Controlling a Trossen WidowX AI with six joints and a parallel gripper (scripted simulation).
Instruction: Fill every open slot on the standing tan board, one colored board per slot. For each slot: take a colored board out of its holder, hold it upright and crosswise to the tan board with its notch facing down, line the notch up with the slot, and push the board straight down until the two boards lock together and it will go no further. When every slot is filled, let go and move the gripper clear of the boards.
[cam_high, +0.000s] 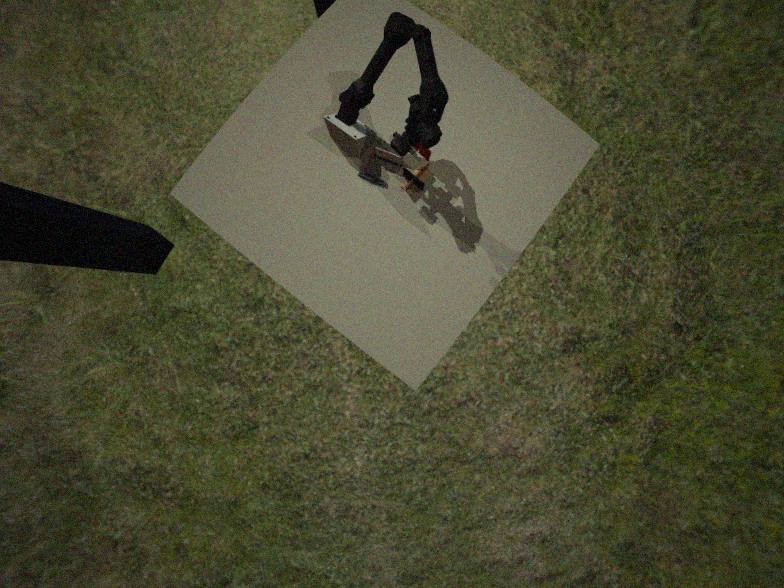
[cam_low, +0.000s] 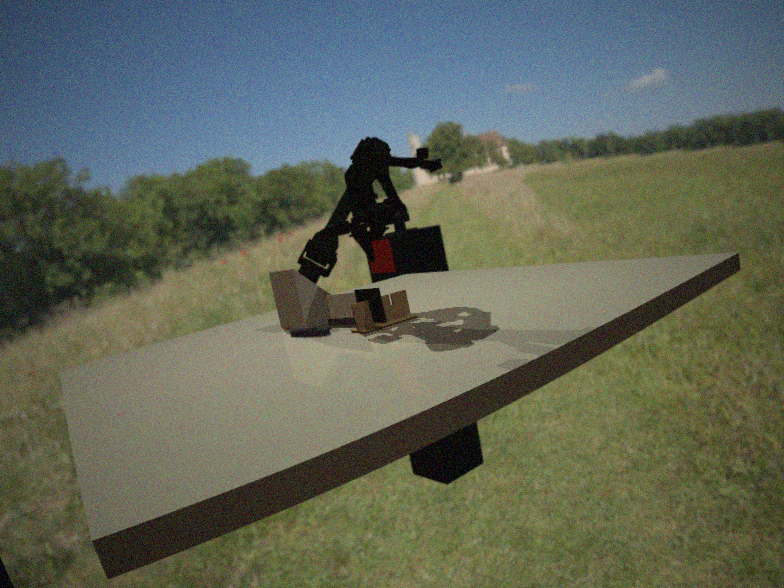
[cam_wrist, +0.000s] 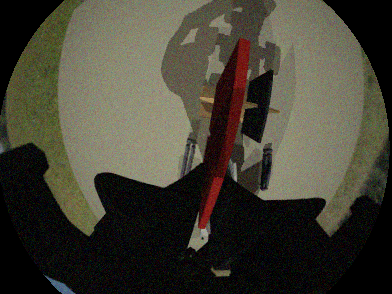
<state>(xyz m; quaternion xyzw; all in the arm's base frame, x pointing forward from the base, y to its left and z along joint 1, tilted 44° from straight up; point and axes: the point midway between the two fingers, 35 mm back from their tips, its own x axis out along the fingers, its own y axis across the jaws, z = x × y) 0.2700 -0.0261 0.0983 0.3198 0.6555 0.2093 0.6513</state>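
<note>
My gripper (cam_wrist: 206, 167) (cam_low: 372, 246) is shut on a red board (cam_wrist: 228, 112) (cam_low: 383, 255) (cam_high: 424, 152) and holds it on edge, above the height of the tan board. The tan board (cam_low: 398, 306) (cam_high: 412, 183) stands on the table on a flat foot. In the exterior view an open slot shows near its right part. A black board (cam_low: 369, 301) (cam_wrist: 258, 107) stands crosswise in the tan board, left of that slot. In the wrist view the red board covers part of the tan board (cam_wrist: 205, 107). The red board's notch cannot be made out.
Two low dark holders (cam_wrist: 188, 159) (cam_wrist: 266, 167) lie on the near side of the tan board in the wrist view. A tall brown block (cam_low: 299, 302) (cam_high: 345, 126) stands by the arm's base. A large dark block (cam_low: 423, 250) shows beyond the table (cam_low: 189, 411).
</note>
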